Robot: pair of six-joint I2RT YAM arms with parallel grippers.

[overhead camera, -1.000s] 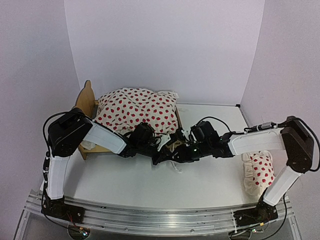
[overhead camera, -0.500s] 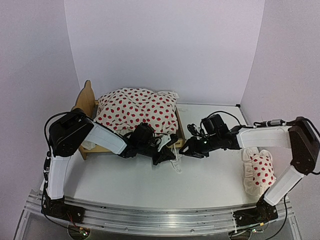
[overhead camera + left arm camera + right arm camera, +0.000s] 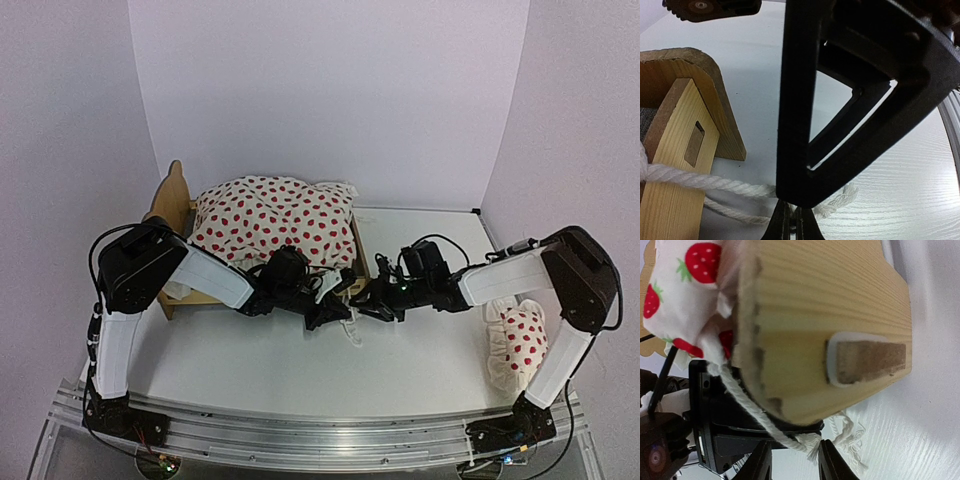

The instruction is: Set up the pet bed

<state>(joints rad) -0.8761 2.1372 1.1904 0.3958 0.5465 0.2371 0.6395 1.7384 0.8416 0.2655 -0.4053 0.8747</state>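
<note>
Plywood of the pet bed (image 3: 175, 200) shows from above at the headboard and the footboard, at the back left of the table (image 3: 420, 370). The red-dotted duvet (image 3: 270, 215) heaped on it hides the base. By the footboard corner the left gripper (image 3: 337, 312) has its fingers pressed together. Whether they nip the white cord (image 3: 685, 176) I can't tell. Only the right wrist view shows the right gripper (image 3: 792, 465) with fingers apart, the cord's frayed end between them.

Plywood pet bed (image 3: 176, 205), upright
Far left on the table (image 3: 420, 350), wavy headboard (image 3: 170, 190) outermost, low footboard (image 3: 357, 250) toward table centre.
</note>
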